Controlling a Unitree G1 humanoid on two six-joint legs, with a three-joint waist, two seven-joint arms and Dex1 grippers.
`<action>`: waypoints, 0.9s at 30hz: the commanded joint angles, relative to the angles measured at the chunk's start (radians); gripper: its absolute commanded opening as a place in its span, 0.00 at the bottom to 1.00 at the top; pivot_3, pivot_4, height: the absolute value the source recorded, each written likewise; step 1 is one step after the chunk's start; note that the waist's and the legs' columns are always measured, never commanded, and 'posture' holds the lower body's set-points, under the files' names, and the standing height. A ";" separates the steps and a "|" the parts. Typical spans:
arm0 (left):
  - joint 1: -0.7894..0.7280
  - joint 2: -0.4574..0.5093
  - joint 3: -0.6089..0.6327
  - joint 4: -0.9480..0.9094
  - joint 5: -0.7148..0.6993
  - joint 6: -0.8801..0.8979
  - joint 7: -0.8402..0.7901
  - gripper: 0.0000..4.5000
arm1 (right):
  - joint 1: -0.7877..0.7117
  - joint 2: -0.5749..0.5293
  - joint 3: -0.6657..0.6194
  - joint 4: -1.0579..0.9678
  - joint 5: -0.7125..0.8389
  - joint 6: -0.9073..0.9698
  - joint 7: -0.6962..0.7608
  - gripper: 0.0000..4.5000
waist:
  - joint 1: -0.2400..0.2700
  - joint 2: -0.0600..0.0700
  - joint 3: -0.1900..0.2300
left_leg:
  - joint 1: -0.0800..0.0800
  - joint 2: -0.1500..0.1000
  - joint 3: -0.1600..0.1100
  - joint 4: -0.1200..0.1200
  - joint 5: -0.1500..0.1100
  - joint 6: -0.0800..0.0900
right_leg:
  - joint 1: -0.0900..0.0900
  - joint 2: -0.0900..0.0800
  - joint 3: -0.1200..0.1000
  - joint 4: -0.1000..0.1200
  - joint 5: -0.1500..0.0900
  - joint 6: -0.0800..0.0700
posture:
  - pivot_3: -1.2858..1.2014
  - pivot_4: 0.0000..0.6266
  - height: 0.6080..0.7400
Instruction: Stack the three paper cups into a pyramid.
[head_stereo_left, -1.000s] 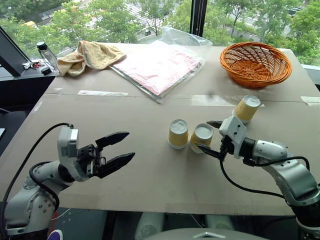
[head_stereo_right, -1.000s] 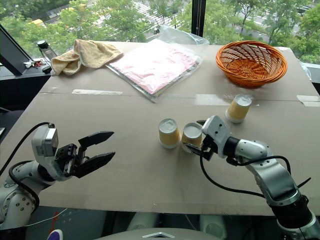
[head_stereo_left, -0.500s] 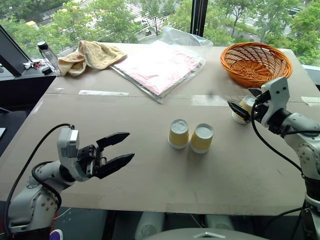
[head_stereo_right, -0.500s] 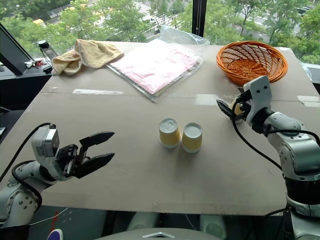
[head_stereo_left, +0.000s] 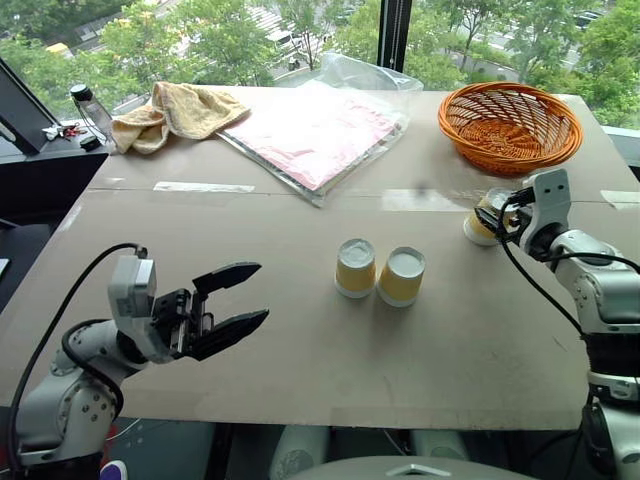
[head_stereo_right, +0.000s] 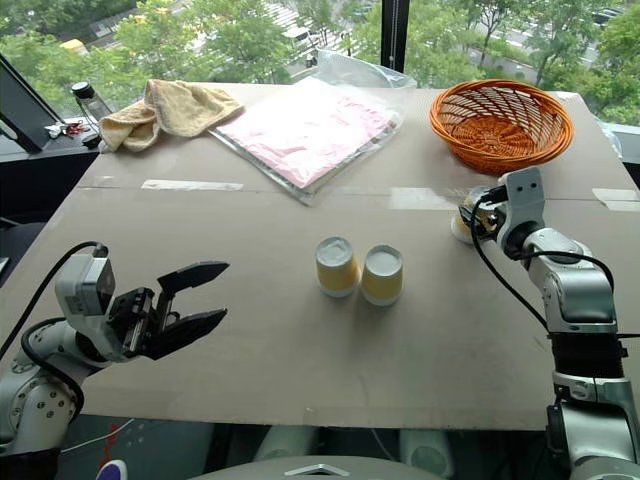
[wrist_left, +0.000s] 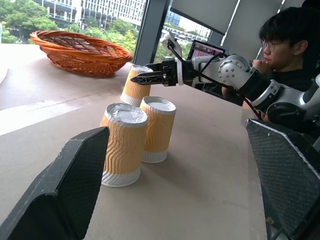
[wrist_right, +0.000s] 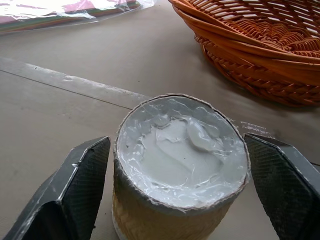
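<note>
Right end effector (wrist_right: 175, 190) moved to third cup (wrist_right: 180, 165), straddling it, ungripped | left end effector (head_stereo_left: 240, 300) wide | left wrist: person (wrist_left: 290, 45)

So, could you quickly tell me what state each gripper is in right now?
Left gripper: open, holding nothing.
Right gripper: fingers on either side of the third paper cup; a firm grip cannot be told.

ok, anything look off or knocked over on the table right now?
Nothing spilled or toppled. All three cups stand upside down: two side by side mid-table, the third cup apart near the basket with the right gripper around it. The towel is just crumpled at the far corner.
</note>
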 joint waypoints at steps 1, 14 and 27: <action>-0.011 -0.005 0.033 -0.025 -0.033 -0.009 0.007 1.00 | -0.024 -0.017 -0.042 -0.055 0.017 -0.039 0.035 0.52 | 0.000 0.000 0.000 | 0.000 0.000 0.000 0.000 0.000 0.000 | 0.000 0.000 0.000 0.000 0.000 0.000 | 0.52 0.24 1.00; -0.020 0.021 0.124 0.184 -0.071 -0.010 -0.156 1.00 | -0.184 -0.051 0.042 -0.512 0.386 0.271 0.198 0.51 | -0.013 0.002 0.002 | 0.000 0.001 -0.001 0.000 0.000 0.000 | 0.000 0.001 -0.001 0.000 0.000 0.000 | 0.52 0.24 1.00; 0.006 0.025 0.159 0.207 -0.099 0.028 -0.203 1.00 | -0.228 -0.093 0.177 -0.616 0.432 0.420 0.184 0.51 | -0.015 0.000 0.001 | -0.002 0.000 -0.003 -0.001 0.000 0.000 | -0.001 -0.001 -0.003 -0.001 -0.001 -0.001 | 0.52 0.24 1.00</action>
